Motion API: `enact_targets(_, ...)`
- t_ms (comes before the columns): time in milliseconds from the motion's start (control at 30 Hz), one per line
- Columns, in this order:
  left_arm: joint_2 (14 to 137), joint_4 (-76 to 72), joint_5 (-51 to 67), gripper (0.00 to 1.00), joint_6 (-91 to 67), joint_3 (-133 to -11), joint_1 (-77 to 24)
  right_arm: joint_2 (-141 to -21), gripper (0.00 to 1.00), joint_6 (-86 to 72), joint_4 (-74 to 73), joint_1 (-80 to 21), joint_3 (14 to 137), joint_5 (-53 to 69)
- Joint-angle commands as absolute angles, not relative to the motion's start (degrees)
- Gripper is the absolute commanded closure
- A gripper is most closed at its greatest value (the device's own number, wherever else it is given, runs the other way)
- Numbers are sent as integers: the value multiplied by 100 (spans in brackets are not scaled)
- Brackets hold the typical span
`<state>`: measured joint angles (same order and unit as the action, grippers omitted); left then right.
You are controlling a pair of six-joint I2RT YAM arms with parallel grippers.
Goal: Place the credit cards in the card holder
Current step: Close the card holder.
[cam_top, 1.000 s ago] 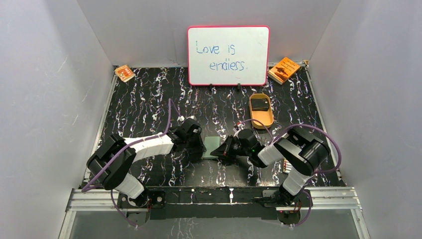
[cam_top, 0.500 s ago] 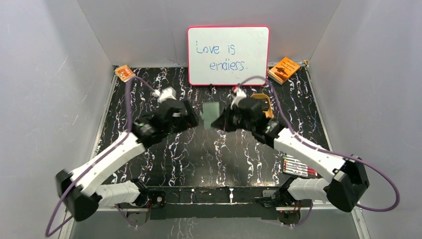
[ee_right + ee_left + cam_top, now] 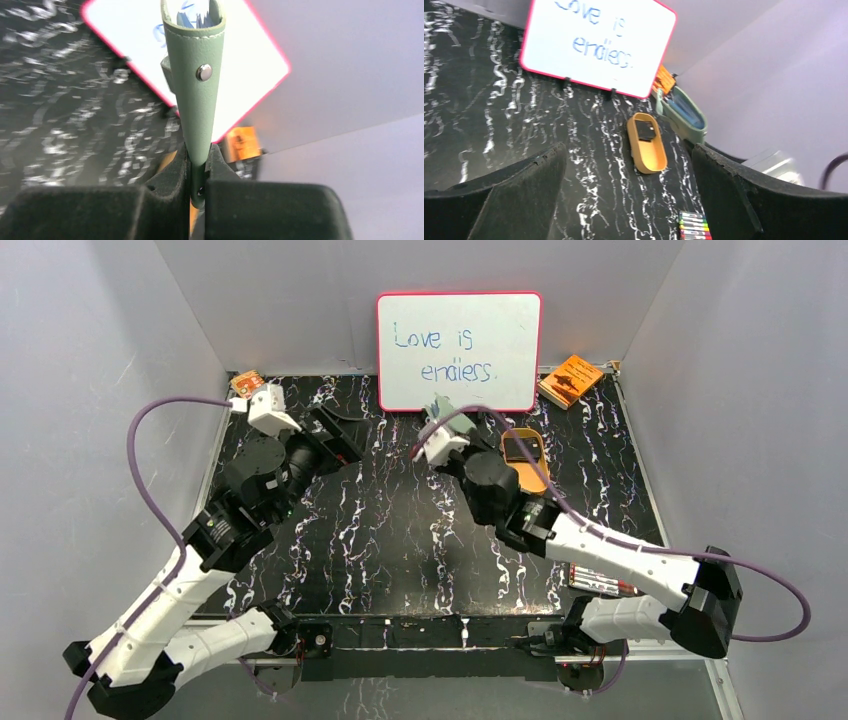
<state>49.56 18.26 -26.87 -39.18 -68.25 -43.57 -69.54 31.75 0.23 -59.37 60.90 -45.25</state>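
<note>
My right gripper (image 3: 199, 165) is shut on the lower edge of the grey-green card holder (image 3: 197, 100). The holder stands upright with its pale-lined mouth at the top. From above, that gripper (image 3: 441, 428) holds the holder (image 3: 437, 404) in the air in front of the whiteboard. My left gripper (image 3: 336, 440) hangs open and empty to the left of it, well apart. Its fingers (image 3: 514, 190) frame the table in the left wrist view. One dark credit card (image 3: 645, 131) lies in the tan oval tray (image 3: 650, 162). The holder (image 3: 684, 114) shows past the tray.
A pink-framed whiteboard (image 3: 458, 350) stands at the back. Orange booklets lie in the back right corner (image 3: 570, 378) and the back left corner (image 3: 250, 386). A pack of coloured markers (image 3: 600, 580) lies near the front right. Grey walls close in both sides.
The left gripper opened, let go of the holder and swung up to the back left. The right gripper lifted the holder from the front of the table up to the whiteboard.
</note>
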Motion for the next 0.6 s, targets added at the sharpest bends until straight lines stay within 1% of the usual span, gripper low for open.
enact_targets(0, 5105, 1086, -1998, 7, -4052, -7021, -4334, -6524, 100, 7836, 5191, -6020, 4921, -5078)
enact_targets(67, 5134, 886, -1794, 7, -4299, -6991, -4335, -6386, 100, 8719, 6153, -6021, 4383, -4432)
enact_targets(100, 5153, 807, -1695, 7, -4437, -6984, -4336, -6271, 100, 8987, 6377, -6025, 4200, -4166)
enact_targets(233, 5281, 738, -1569, 7, -5067, -7039, -4336, -6072, 100, 9388, 6601, -6026, 3906, -3566)
enact_targets(400, 5529, 706, -1271, 7, -5938, -7047, -4341, -6147, 100, 9628, 6819, -6029, 3926, -3290)
enact_targets(467, 5655, 478, -984, 7, -6128, -7006, -4336, -6256, 100, 9654, 6890, -6027, 3956, -3194)
enact_targets(567, 5829, 43, -652, 7, -5990, -7005, -4334, -6471, 100, 9685, 6987, -6026, 4022, -3066)
